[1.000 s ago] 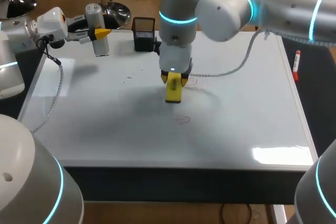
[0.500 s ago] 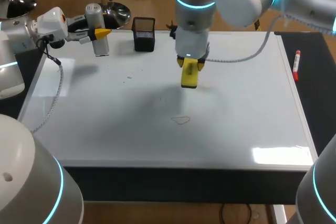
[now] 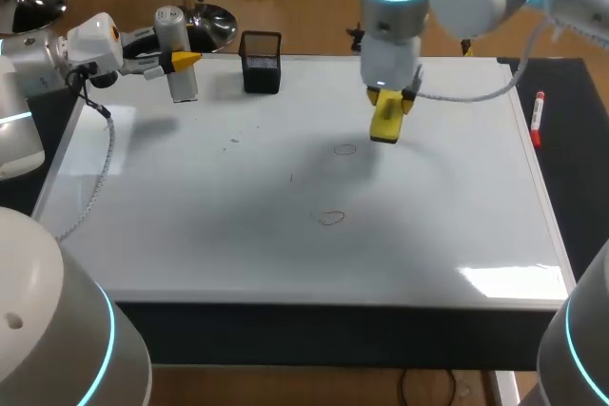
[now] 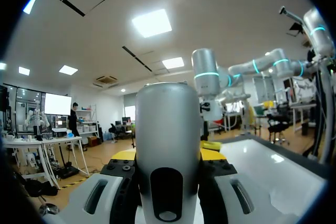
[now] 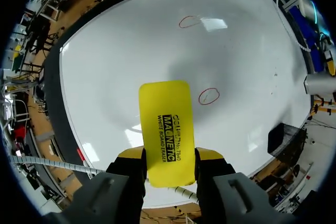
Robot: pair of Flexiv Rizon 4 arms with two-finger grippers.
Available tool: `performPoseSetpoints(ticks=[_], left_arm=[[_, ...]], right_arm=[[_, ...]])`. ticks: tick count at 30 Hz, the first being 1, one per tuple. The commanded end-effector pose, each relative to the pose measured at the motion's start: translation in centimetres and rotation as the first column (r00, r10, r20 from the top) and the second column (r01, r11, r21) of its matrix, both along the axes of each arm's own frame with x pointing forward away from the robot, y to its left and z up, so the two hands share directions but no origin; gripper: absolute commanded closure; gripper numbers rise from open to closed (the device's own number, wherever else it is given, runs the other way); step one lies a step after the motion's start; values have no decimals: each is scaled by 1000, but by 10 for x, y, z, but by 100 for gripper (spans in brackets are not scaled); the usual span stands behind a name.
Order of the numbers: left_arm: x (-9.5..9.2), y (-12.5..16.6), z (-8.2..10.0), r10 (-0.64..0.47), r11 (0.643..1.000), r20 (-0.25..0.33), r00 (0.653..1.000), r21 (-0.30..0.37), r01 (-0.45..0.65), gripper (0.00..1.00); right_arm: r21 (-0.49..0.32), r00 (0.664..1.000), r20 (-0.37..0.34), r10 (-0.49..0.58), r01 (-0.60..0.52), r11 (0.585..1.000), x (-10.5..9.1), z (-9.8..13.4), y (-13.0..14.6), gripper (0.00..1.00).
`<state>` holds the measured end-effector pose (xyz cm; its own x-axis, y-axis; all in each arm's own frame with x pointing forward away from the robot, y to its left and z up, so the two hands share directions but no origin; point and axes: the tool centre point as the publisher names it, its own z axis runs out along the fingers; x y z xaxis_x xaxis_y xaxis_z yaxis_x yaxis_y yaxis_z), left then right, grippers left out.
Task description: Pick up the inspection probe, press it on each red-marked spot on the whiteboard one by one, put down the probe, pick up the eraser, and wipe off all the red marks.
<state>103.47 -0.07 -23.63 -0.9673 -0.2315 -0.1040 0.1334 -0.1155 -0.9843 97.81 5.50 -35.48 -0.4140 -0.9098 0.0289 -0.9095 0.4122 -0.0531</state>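
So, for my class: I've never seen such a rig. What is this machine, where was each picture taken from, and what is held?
It is a robot with two arms, each ending in a two-fingered end effector. One picture looks down from above and behind it; the two round ones come from cameras on its wrists. The surface is a whiteboard with two red marks, a black mesh pot at its far edge and a red pen beside it. The right end effector holds a yellow eraser over the board. The left end effector, at the far left corner, holds the grey probe upright.
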Motion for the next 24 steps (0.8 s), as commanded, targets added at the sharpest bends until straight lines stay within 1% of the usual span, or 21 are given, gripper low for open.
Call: performPoseSetpoints(ticks=[1, 3, 4, 6, 9, 14, 20, 24], left_arm=[[-1, 0, 1, 1, 1000, 2, 1000, 0, -1, 100], [-1, 0, 1, 1, 1000, 2, 1000, 0, -1, 100], [-1, 0, 1, 1, 1000, 2, 1000, 0, -1, 100], [-1, 0, 1, 1, 1000, 2, 1000, 0, -1, 100], [-1, 0, 1, 1, 1000, 2, 1000, 0, -1, 100], [-1, 0, 1, 1, 1000, 2, 1000, 0, -1, 100], [-1, 0, 1, 1, 1000, 2, 1000, 0, -1, 100], [-1, 0, 1, 1, 1000, 2, 1000, 0, -1, 100]], right_arm=[[40, 1000, -1, -10, 10, 999, 11, -6, -31, 100], [26, 999, 0, -35, 35, 999, 16, -8, -45, 100], [34, 999, 0, -49, 49, 998, 19, -8, -52, 100], [26, 997, -1, -73, 73, 997, 24, -7, -63, 100], [17, 992, -7, -124, 124, 992, 33, -8, -88, 100], [9, 983, -17, -182, 182, 983, 47, -6, -118, 100], [-2, 967, -39, -252, 252, 968, 64, -11, -148, 100], [-3, 961, -42, -274, 274, 962, 73, -11, -159, 100]])
